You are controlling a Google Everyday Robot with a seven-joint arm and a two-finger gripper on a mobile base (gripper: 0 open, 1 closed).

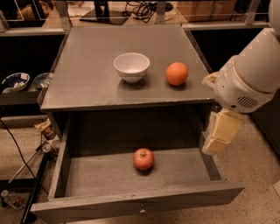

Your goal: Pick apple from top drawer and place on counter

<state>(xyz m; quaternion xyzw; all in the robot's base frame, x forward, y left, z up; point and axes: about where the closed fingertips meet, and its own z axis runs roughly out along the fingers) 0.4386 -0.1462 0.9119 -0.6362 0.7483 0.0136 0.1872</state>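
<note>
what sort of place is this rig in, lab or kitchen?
Probably a lab or workshop: speckled hard floor, loose cables behind the counter, no kitchen fittings in view. The end effector hangs at the open top drawer's right edge.

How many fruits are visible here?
2. The apple lies in the open drawer; the orange sits on the counter, right of the bowl. The gripper hangs by the drawer's right side.

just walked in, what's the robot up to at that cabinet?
The arm is at the cabinet's right side, with its claw hanging over the right edge of the open drawer. The apple lies near the middle of the drawer floor, apart from the claw and not yet picked. On the counter sit a white bowl and an orange.
</note>
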